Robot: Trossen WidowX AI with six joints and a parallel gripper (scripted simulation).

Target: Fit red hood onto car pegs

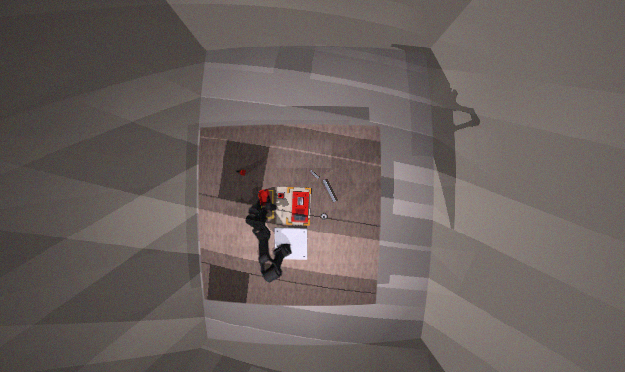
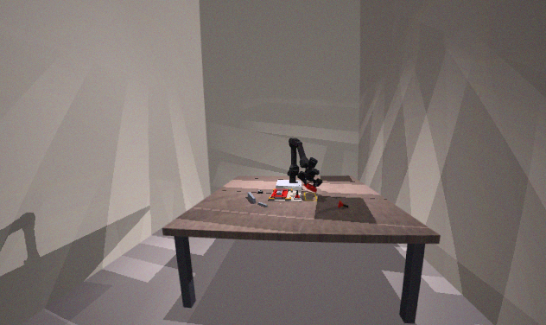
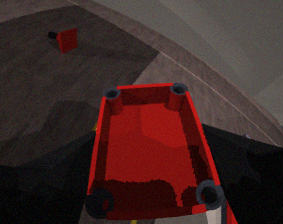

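The red hood is off the table and tilted, held beside the jig. Its hollow side faces the wrist camera, with a dark-rimmed round boss in each corner. My gripper is shut on the hood, one dark finger at each long side; the fingertips are hidden. The red chassis sits in the jig with orange-yellow corners, to the right of my gripper in the top view. The grey engine block is on its deck. The pegs are too small to tell.
A yellow outline lies by the hood. A small red part stands on the pale panel between hood and chassis. A white plate is by the arm's base. A red-and-black object, grey bars and a round piece lie around.
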